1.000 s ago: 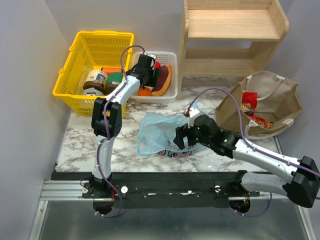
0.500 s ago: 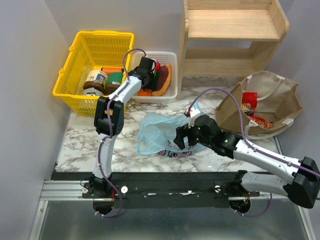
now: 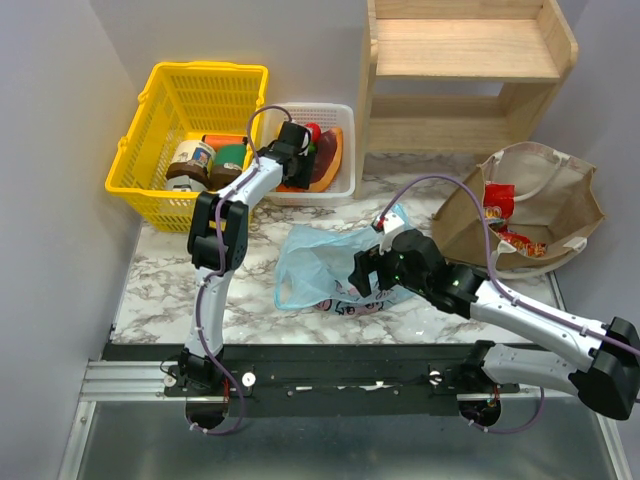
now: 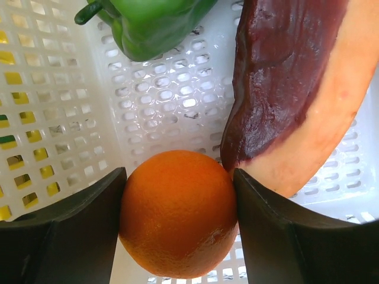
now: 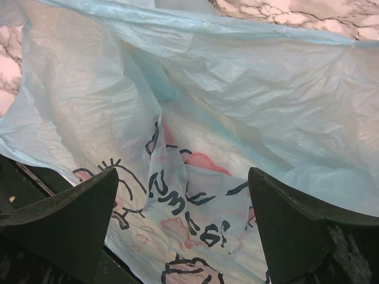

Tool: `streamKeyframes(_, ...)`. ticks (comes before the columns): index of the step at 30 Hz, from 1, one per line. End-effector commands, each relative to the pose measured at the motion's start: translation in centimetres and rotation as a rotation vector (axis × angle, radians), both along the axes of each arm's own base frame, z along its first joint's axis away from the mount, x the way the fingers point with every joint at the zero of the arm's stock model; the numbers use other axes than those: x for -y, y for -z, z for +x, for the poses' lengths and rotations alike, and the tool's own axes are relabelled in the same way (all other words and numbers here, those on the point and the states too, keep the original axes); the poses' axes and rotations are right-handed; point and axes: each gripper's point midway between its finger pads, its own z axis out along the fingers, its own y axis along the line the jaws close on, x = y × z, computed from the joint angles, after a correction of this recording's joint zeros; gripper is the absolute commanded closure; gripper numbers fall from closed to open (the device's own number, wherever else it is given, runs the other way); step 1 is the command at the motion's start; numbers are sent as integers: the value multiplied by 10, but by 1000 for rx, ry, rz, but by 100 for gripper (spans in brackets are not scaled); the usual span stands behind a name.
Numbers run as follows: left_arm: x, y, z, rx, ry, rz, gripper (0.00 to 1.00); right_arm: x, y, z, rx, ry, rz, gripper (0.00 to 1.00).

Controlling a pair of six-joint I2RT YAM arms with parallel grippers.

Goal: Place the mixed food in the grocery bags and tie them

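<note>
- two arms split the work in the top view. the left fingers (image 3: 292, 165) reach down into the white tray (image 3: 351, 150) at the back of the counter (image 3: 170, 285), next to the yellow basket (image 3: 205, 70). the right fingers (image 3: 358, 278) sit over the light-blue bag (image 3: 315, 260), which lies crumpled mid-counter. we judge the right arm is placed there to ready the bag's mouth for whatever the left arm brings. the tan bag (image 3: 565, 195) stands open on the right, with red snack packets (image 3: 498, 200) already inside.
- left wrist view: the fingers press against both sides of the orange (image 4: 177, 213), so we read it as grasped. it sits low in the tray, touching the purple-and-orange wedge (image 4: 284, 89). a green pepper (image 4: 148, 23) lies further in, apart from it. a straight lift should leave the wedge undisturbed.
- right wrist view: the fingers stand spread wide and clamp nothing. the bag's printed film lies slack between them. neither bag looks tied yet.
</note>
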Motion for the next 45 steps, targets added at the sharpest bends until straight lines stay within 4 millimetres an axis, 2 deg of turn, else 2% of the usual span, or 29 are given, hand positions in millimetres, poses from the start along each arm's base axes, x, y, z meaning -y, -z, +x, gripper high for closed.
streamKeyframes(1, 26, -48, -2, 101, 82, -86, 60, 2, -17, 5, 40, 24, 12, 1)
streamKeyframes(2, 29, -62, 0, 134, 87, -99, 61, 3, -18, 6, 47, 31, 10, 2)
streamKeyframes(3, 38, -93, 0, 200, 101, -125, 62, 4, -20, 7, 53, 35, 10, 2)
streamKeyframes(5, 44, -124, -2, 267, 115, -152, 62, 6, -23, 10, 68, 50, 5, 2)
streamKeyframes(6, 47, -155, -7, 325, 124, -180, 63, 7, -25, 11, 75, 56, 7, 2)
streamKeyframes(8, 51, -181, -17, 373, 139, -219, 64, 11, -27, 13, 91, 74, -1, 2)
streamKeyframes(9, 49, -204, -30, 432, 149, -246, 65, 13, -28, 14, 96, 85, -1, 2)
streamKeyframes(11, 55, -220, -51, 475, 182, -274, 65, 17, -30, 17, 108, 113, -2, 2)
streamKeyframes(12, 53, -232, -70, 508, 196, -296, 65, 20, -32, 19, 118, 129, 0, 1)
streamKeyframes(13, 54, -236, -81, 519, 206, -307, 65, 20, -33, 20, 122, 135, -2, 1)
streamKeyframes(14, 64, -238, -98, 517, 252, -330, 65, 25, -35, 25, 137, 168, -13, 0)
streamKeyframes(15, 66, -242, -123, 528, 302, -359, 65, 29, -35, 27, 146, 185, -23, 0)
streamKeyframes(16, 70, -244, -138, 537, 335, -381, 65, 31, -37, 29, 152, 199, -31, 0)
streamKeyframes(17, 82, -246, -159, 538, 389, -411, 65, 36, -38, 33, 165, 229, -45, 0)
streamKeyframes(18, 88, -253, -187, 549, 461, -462, 65, 38, -40, 35, 166, 242, -43, 0)
streamKeyframes(19, 94, -256, -203, 551, 508, -484, 65, 45, -40, 40, 161, 271, -44, 0)
streamKeyframes(20, 99, -259, -219, 553, 548, -509, 65, 44, -42, 39, 150, 258, -25, 0)
streamKeyframes(21, 107, -261, -248, 542, 615, -547, 65, 46, -44, 42, 144, 267, -11, 0)
streamKeyframes(23, 118, -259, -280, 496, 713, -601, 65, 50, -52, 46, 159, 272, 19, 0)
streamKeyframes(24, 125, -251, -302, 453, 762, -617, 65, 49, -57, 45, 176, 254, 23, 0)
streamKeyframes(26, 131, -239, -322, 399, 795, -628, 65, 46, -67, 44, 200, 232, 52, 0)
streamKeyframes(28, 138, -219, -340, 334, 824, -623, 65, 48, -75, 42, 216, 238, 79, 0)
streamKeyframes(31, 144, -192, -349, 260, 838, -602, 65, 49, -78, 40, 218, 243, 97, 0)
streamKeyframes(38, 157, -150, -324, 210, 783, -516, 65, 50, -76, 32, 195, 244, 142, 0)
streamKeyframes(42, 160, -131, -294, 245, 699, -432, 64, 51, -71, 31, 182, 252, 146, 0)
streamKeyframes(45, 163, -123, -283, 258, 673, -411, 55, 50, -66, 30, 169, 253, 143, 0)
